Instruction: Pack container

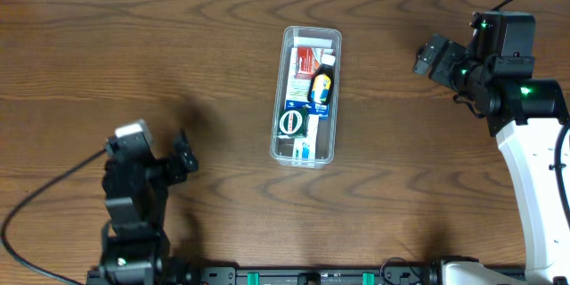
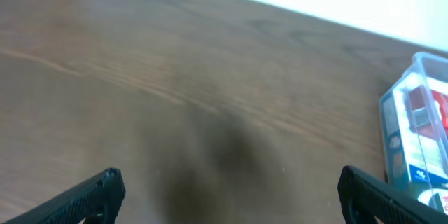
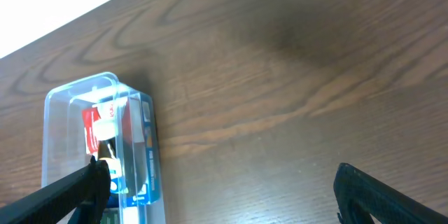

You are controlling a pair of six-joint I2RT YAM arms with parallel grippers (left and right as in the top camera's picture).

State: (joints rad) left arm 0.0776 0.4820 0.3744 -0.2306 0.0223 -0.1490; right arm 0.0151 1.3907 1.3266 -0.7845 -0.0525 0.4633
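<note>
Wooden table [image 1: 107,44]; container [image 1: 280,98] cropped, contents blurry in wrist views.

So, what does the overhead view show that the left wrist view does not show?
Only overhead: the whole container with its packed items, and the right hand, well apart from it. Only left wrist: a close look at the left hand, its fingers spread wide with nothing between them. Both: the wooden table and the container, though the left wrist view catches only a part of it at its right edge.
</note>
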